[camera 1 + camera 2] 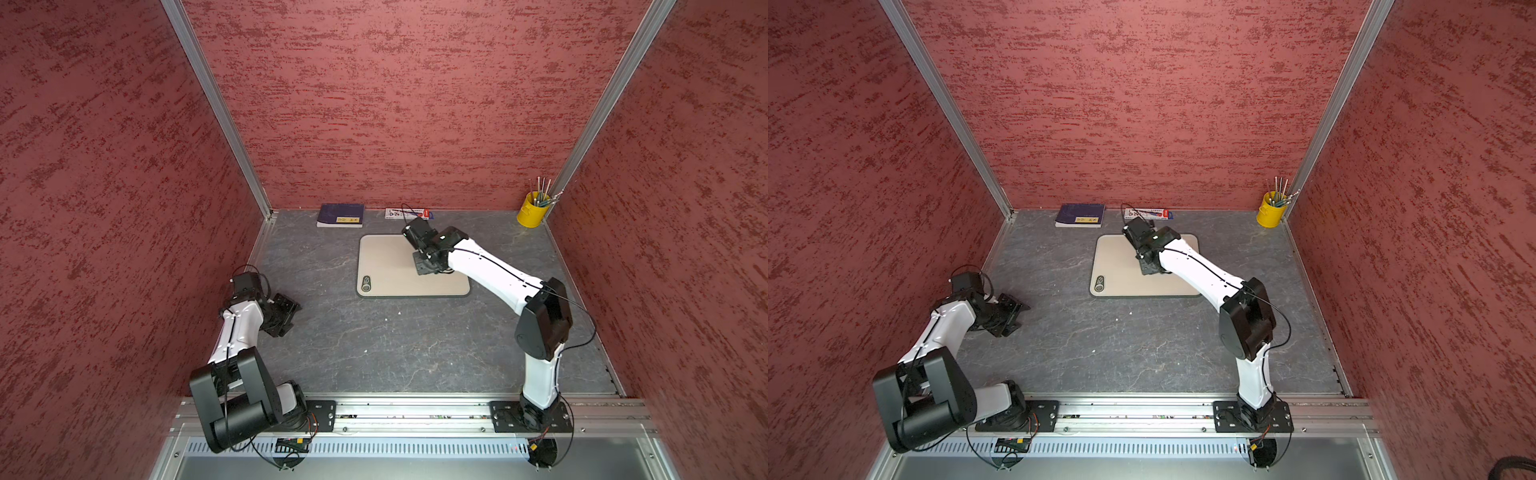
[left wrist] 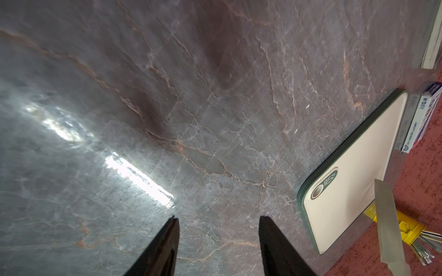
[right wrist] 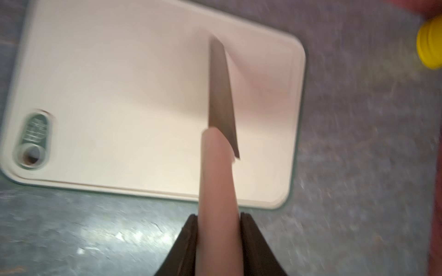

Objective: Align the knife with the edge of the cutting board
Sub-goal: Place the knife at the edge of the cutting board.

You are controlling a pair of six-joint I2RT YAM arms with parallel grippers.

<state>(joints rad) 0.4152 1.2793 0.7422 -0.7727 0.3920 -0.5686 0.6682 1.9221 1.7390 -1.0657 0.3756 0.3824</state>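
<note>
The knife (image 3: 218,148) is clamped by its pale handle (image 3: 216,186) between the jaws of the right gripper (image 3: 218,216). The blade (image 3: 221,95) is turned on edge above the cutting board (image 3: 119,95). It appears to be held clear of the board surface, though contact cannot be ruled out. In both top views the knife is hidden beneath the right wrist. The blade runs roughly along the direction of the short side far from the hole (image 3: 31,153), but it is set well inside that side. The grasp is therefore judged complete. Alignment is judged not yet done: the knife must still be brought to an edge, laid down parallel to it and released. The left gripper (image 2: 217,218) is held with its jaws parted and empty over the bare table (image 2: 215,119), well apart from the board.
</note>
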